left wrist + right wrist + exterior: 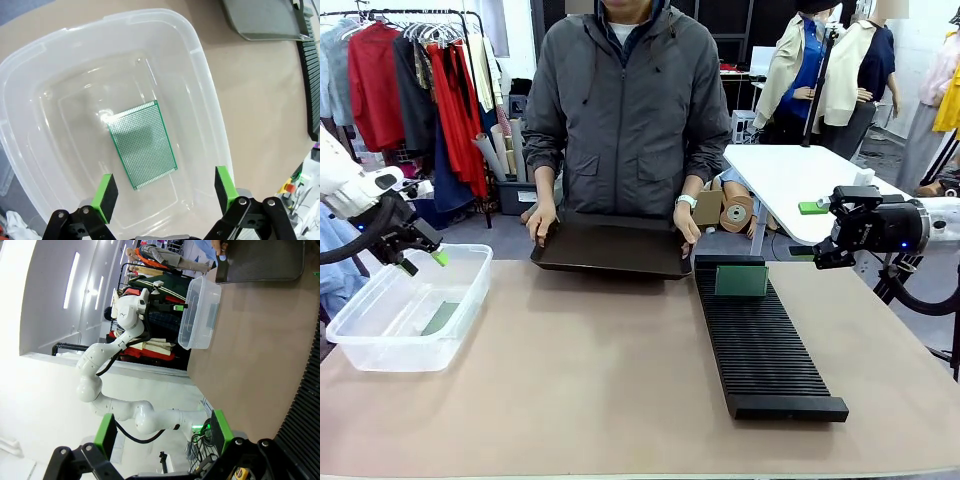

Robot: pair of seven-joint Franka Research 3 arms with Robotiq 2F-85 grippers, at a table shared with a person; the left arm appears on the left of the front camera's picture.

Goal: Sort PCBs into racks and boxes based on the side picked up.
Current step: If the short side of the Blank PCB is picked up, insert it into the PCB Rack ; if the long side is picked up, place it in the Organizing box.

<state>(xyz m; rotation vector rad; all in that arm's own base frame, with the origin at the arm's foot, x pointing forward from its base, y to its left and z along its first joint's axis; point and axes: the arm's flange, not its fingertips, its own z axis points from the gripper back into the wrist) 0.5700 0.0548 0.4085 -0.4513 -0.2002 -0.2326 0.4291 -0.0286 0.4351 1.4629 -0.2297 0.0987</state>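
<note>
Tan tabletop (570, 390) carries, nearest, the rack (765, 345) with one PCB (741, 281) slotted upright at its far end, then the box (405, 310) holding another PCB (143, 144) flat beneath the spread, empty left gripper (165, 187), the right gripper (162, 432) likewise agape aside, while beyond a person steadies a tray (610, 248).

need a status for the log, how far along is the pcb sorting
Two look sorted: one PCB lies flat in the clear tub, another stands in the black rack. Both left gripper and right gripper are open, holding nothing. The person's tray looks bare.
</note>
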